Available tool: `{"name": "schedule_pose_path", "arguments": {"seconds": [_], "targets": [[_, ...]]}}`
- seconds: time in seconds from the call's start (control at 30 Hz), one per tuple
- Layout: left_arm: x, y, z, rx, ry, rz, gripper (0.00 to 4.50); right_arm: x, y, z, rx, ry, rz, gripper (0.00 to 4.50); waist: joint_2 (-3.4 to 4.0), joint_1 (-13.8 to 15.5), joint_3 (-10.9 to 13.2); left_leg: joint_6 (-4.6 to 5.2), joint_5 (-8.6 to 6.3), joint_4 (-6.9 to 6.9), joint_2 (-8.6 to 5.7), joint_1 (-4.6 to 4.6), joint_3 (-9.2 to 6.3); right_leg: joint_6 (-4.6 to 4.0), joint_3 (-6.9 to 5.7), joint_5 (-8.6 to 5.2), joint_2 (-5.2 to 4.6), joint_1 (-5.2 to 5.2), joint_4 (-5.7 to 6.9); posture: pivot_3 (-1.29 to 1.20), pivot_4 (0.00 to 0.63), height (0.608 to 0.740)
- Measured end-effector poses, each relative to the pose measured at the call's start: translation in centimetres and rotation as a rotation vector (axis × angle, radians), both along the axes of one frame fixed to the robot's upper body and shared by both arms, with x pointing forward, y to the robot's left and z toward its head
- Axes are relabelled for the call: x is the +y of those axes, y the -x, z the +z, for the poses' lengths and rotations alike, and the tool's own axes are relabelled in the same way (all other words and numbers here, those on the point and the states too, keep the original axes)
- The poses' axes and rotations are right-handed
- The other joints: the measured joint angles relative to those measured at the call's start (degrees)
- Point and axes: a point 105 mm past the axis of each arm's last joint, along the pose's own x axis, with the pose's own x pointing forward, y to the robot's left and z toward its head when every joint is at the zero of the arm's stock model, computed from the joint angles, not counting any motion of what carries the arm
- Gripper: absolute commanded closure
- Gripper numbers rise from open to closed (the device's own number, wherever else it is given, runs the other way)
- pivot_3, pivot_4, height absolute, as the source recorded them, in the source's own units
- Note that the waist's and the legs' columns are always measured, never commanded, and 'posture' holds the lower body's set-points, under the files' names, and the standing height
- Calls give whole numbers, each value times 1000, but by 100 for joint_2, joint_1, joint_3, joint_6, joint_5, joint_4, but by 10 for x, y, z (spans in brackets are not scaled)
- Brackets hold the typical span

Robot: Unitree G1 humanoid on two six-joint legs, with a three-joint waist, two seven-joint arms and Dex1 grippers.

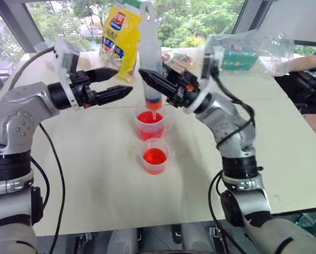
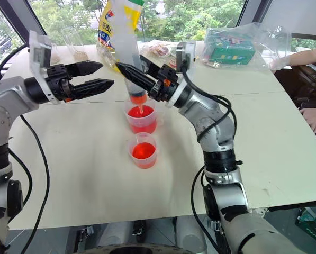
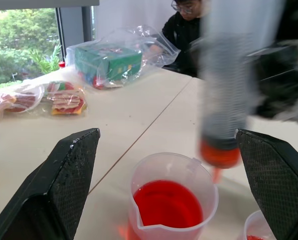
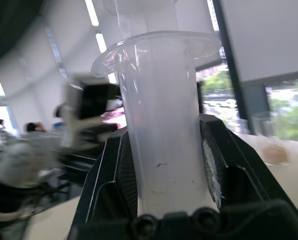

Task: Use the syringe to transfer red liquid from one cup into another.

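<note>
Syringe clamped upright in right gripper, tip poised above taller cup to keep drips inside. Smaller cup at six o'clock. Left gripper spread wide, at nine o'clock.

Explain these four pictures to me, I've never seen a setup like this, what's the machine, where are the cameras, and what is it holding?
It is a humanoid robot with two arms. Two pictures come from cameras on its head, looking down; the other two from cameras on each wrist. The right gripper is shut on the syringe, holding it upright above the taller cup of red liquid. The left gripper is open, beside it. The smaller cup, also red, stands nearer the robot on the pale table. Farther back lie a yellow bag and wrapped packages.
</note>
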Motion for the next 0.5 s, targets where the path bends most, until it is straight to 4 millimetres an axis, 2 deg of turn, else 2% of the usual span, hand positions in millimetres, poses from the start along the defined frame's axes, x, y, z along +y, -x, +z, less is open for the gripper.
{"name": "schedule_pose_path", "arguments": {"seconds": [0.07,0.13,0.37,0.5], "targets": [[-1,1,4,-12,4,-8,36,2,19,-7,28,23,70,3118,0,5,0,1,-1,0,-1,0,2,0,1,0,-1,0,-2,0,150,740],[-2,2,6,-17,8,-18,36,4,26,-16,54,49,89,3118,0,3,0,2,-1,2,-2,1,5,0,1,0,-3,1,-1,0,150,740],[-6,11,9,21,40,-104,36,1,21,-59,131,109,31,3118,0,-5,0,2,-1,1,-2,1,5,0,2,-1,2,0,-2,0,150,740],[-5,16,11,23,29,-124,36,-2,18,-67,115,128,5,3118,-1,-1,1,2,-1,1,-1,1,4,0,1,-1,3,0,-2,0,150,740]]}}
